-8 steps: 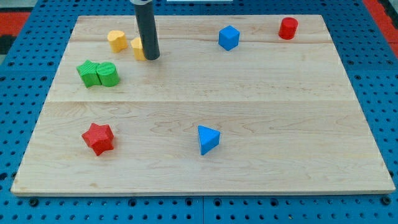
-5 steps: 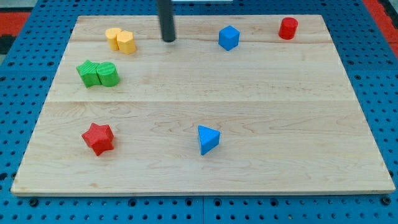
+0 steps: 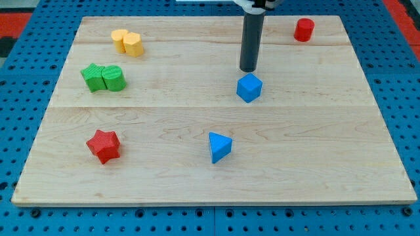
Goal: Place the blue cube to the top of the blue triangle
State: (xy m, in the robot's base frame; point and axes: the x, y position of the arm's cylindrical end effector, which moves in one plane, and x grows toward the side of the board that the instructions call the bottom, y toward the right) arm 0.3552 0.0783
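- Roughly, the job looks midway: the blue cube (image 3: 249, 88) sits mid-board, above and slightly right of the blue triangle (image 3: 219, 147), well apart from it.
- Left to do: nudge the cube down and leftward.
- The rod stands upright; the tip (image 3: 248, 69) rests just above the cube, gripping nothing, being a bare rod.

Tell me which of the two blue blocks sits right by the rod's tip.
The blue cube. My tip stands just above it in the view, while the blue triangle lies well below, nearer the view's bottom.
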